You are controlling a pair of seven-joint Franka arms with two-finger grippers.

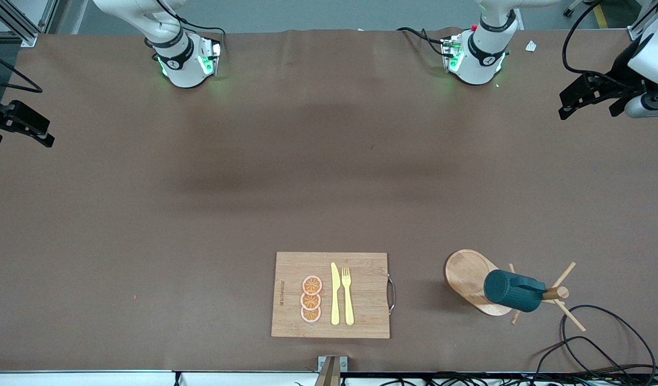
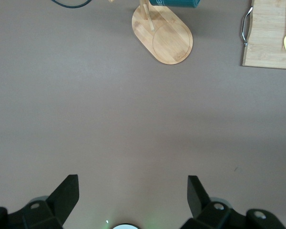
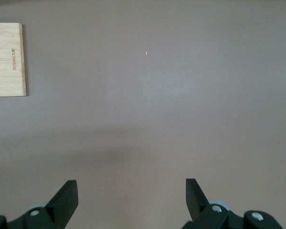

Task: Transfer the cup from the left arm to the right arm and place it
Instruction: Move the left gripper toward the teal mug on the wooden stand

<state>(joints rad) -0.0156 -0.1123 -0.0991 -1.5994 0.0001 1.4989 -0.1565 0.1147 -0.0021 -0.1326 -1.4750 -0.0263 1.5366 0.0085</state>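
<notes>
The cup (image 1: 514, 290), a dark teal mug, hangs on its side from a peg of the wooden rack (image 1: 471, 280) near the front camera, toward the left arm's end of the table. In the left wrist view only a strip of the cup (image 2: 176, 2) shows above the rack's oval base (image 2: 164, 38). My left gripper (image 1: 563, 106) hangs open and empty in the air at its own end of the table, well away from the cup. The same open left gripper (image 2: 132, 185) shows bare table between its fingers. My right gripper (image 1: 24, 133) waits open at its own end of the table; in its wrist view the right gripper (image 3: 131, 187) is empty.
A bamboo cutting board (image 1: 291, 268) with a metal handle lies near the front camera, between the arms' ends. On it are orange slices (image 1: 311, 299), a yellow knife (image 1: 335, 295) and a yellow fork (image 1: 348, 295). Black cables (image 1: 602, 343) loop beside the rack.
</notes>
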